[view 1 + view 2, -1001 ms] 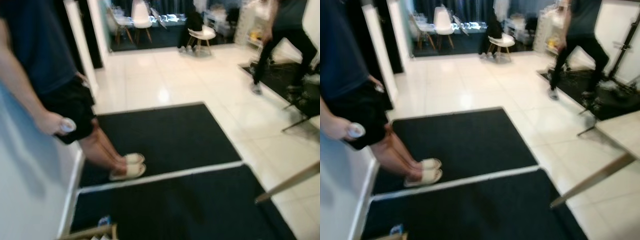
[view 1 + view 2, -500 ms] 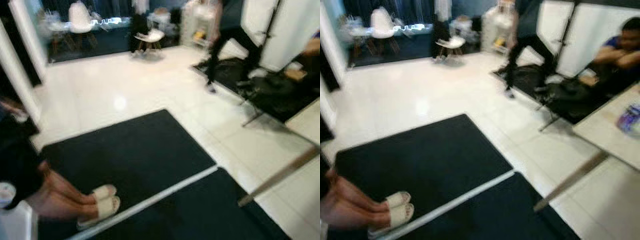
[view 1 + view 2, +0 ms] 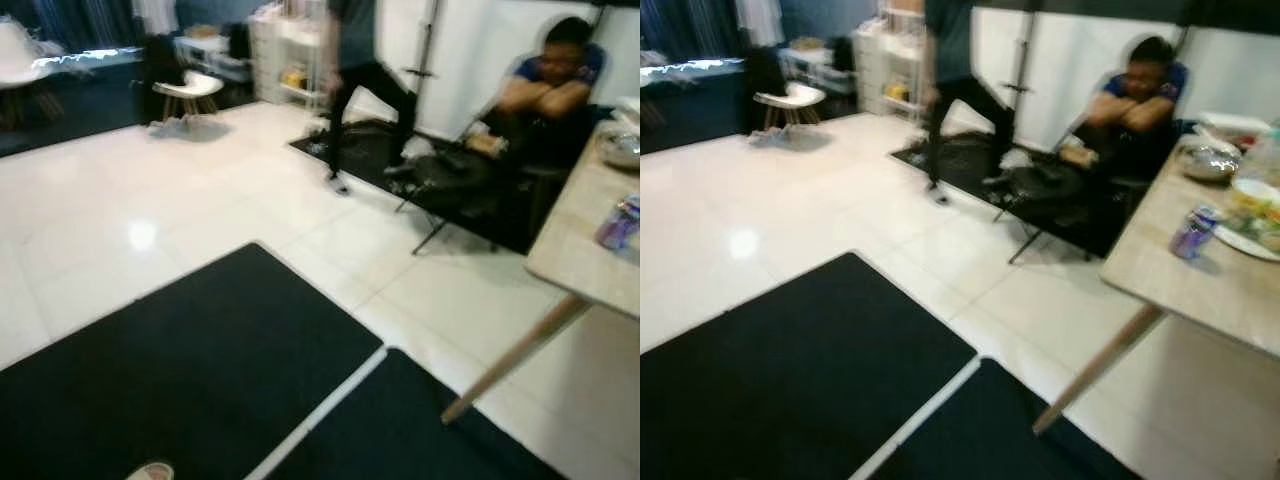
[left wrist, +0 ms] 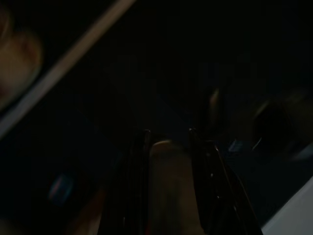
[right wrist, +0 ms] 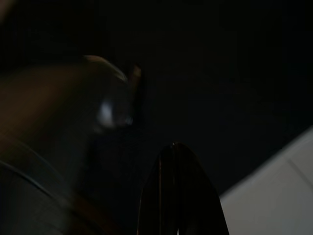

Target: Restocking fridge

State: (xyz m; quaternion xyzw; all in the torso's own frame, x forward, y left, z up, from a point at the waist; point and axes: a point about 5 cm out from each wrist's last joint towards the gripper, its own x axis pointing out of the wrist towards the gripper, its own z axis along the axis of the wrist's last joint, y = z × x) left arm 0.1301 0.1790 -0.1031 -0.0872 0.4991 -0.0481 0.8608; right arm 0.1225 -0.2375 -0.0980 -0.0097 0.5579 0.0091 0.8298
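A light wooden table (image 3: pixel 1180 290) stands at the right, carrying a purple drink can (image 3: pixel 1189 232), a plate of food (image 3: pixel 1250 240) and a shiny bowl (image 3: pixel 1208 160). The left wrist view is very dark: my left gripper (image 4: pixel 168 142) hangs over a black mat with a pale shape by it. In the equally dark right wrist view, my right gripper (image 5: pixel 173 147) hangs low with its fingers closed to a single point and nothing between them.
Two black mats (image 3: pixel 800 370) cover the white tiled floor in front of me. A slanted table leg (image 3: pixel 1095 370) reaches the floor. One person (image 3: pixel 1135 110) sits behind the table; another (image 3: pixel 960 90) stands at the back. A white chair (image 3: pixel 788 100) stands far left.
The camera has swung to the right: the person in slippers at my left has slid out of the picture, and the table and the seated person have come in.
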